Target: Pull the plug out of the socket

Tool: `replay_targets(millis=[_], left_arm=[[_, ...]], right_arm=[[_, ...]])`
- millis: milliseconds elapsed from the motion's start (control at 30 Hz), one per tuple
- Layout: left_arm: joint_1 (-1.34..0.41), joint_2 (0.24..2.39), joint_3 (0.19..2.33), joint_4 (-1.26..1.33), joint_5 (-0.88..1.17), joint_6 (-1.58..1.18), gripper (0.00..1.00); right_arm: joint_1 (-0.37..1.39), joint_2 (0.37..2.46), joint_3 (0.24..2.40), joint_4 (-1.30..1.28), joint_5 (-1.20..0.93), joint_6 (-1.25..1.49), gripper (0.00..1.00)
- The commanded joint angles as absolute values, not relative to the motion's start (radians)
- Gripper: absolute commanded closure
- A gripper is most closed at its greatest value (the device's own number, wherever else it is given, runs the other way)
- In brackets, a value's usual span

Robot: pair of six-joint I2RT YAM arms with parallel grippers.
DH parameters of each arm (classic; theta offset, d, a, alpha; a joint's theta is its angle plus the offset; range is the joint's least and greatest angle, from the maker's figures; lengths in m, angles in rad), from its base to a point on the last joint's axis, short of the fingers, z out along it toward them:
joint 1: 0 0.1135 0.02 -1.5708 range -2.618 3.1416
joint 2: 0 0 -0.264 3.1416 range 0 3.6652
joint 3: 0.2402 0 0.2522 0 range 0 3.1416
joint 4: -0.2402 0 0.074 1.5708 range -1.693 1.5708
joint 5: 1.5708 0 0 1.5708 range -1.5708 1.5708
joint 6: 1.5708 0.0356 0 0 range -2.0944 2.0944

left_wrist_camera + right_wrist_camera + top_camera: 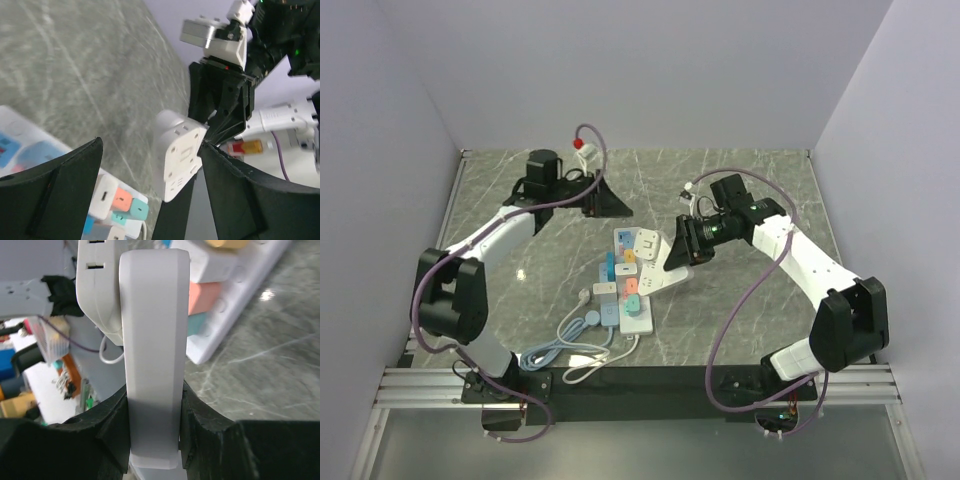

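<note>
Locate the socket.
In the top view, the socket lies at the centre of the table, studded with coloured plugs, with cables looping toward the near edge. The right end effector, clamping a white block, sits just right of it.

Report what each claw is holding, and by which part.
The right claw clamps a white outlet block on two opposite sides, near one end. The left claw is open and holds nothing.

The right gripper (153, 415) has matt black plastic fingers (100, 440); between them, smooth white plastic block (152, 340); beneath, glossy grey veined tabletop (260, 370), perhaps stone.
</note>
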State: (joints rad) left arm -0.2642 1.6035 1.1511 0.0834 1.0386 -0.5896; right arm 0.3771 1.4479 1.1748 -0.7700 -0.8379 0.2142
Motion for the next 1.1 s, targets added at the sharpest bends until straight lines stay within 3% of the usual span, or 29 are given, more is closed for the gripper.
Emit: replay_targets(millis=[0, 333, 500, 733, 833, 1067], left_arm=[[-0.311, 1.632, 1.21, 0.143, 1.173, -0.534, 0.14], [-0.343, 1.623, 1.164, 0.247, 1.344, -0.548, 0.15], [-0.388, 1.669, 1.261, -0.039, 1.35, -0.324, 0.19], [-0.402, 1.661, 1.259, -0.054, 1.328, -0.345, 0.43], [-0.403, 1.652, 1.264, -0.078, 1.275, -0.357, 0.59], [-0.423, 1.634, 1.315, -0.181, 1.059, -0.357, 0.62]], right_arm=[[0.383, 1.414, 1.197, -0.701, -0.968, 0.244, 1.0], [0.382, 1.423, 1.219, -0.635, -1.098, 0.282, 1.0], [0.382, 1.437, 1.244, -0.611, -1.1, 0.305, 1.0], [0.383, 1.468, 1.295, -0.663, -0.999, 0.304, 1.0], [0.38, 1.474, 1.305, -0.687, -0.902, 0.321, 1.0], [0.38, 1.505, 1.338, -0.756, -0.695, 0.354, 1.0]])
